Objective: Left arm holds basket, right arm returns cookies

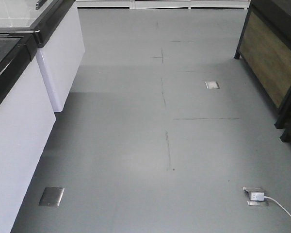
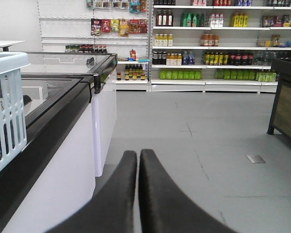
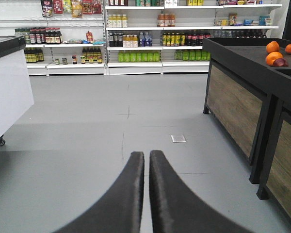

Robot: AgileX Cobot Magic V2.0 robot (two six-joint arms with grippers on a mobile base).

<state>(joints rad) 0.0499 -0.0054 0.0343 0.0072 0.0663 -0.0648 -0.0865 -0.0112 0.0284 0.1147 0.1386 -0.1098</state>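
Pre-grasp step, I'm judging: left tool (image 2: 138,154) and right tool (image 3: 146,154) are both sitting pinched together, empty; basket (image 2: 7,111) is resting on the freezer (image 2: 51,121), left of the left tool. Cookies aren't showing. Next: left opening, reaching for the basket.

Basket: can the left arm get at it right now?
Probably, after turning: the shut left gripper points down the aisle, the basket sits higher to its left over the freezer, and nothing shows between them.
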